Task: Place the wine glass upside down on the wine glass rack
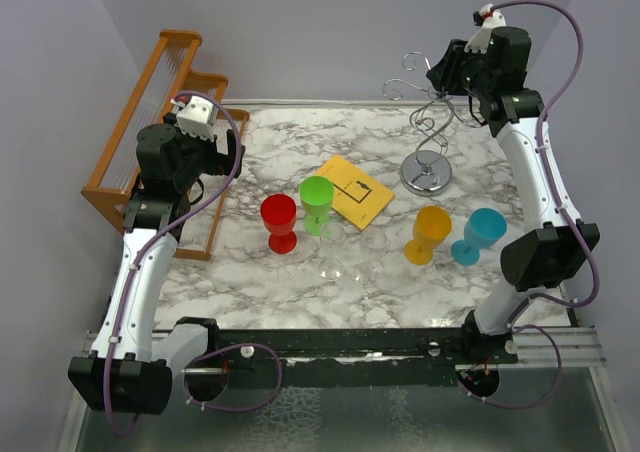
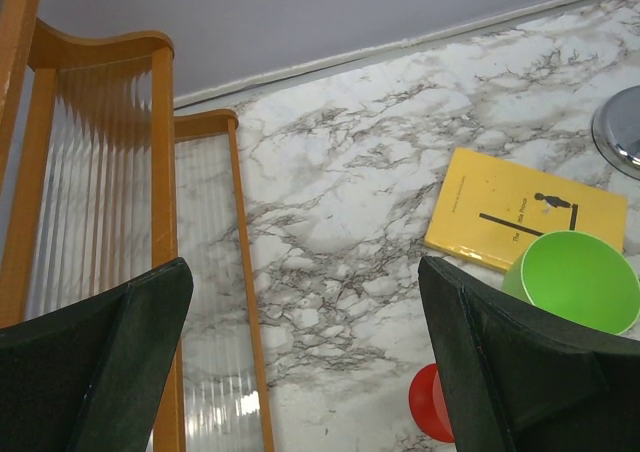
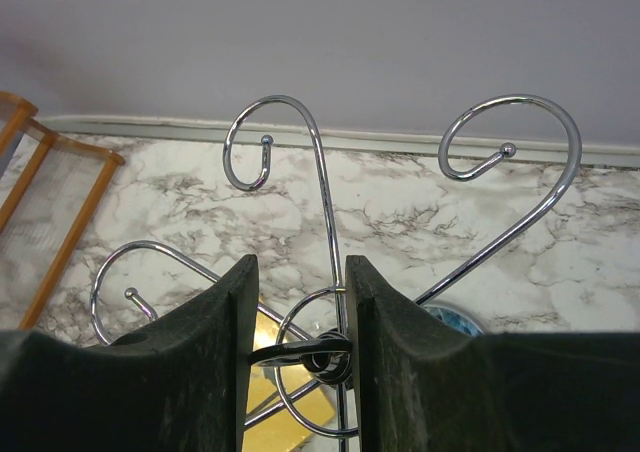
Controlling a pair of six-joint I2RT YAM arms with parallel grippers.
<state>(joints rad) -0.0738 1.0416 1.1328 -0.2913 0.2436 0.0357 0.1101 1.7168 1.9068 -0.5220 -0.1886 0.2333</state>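
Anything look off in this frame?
Yes. The right gripper has its jaws straddling the wire top of the wine glass rack, with no glass between them. A yellow book also lies on the table next to the green goblet.

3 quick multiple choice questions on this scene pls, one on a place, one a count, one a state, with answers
1. Where is the book? A) near left corner B) between the green cup and the wire rack C) against the far wall
2. How many coloured cups stand on the table? A) two B) four C) six
3. The left tool is: A) shut on a cup B) shut on the book C) open, empty

1 B: it lies beside the green cup, short of the rack's base.
2 B: red cup, green, orange cup, blue cup.
3 C: its fingers stand wide apart, only tabletop between.
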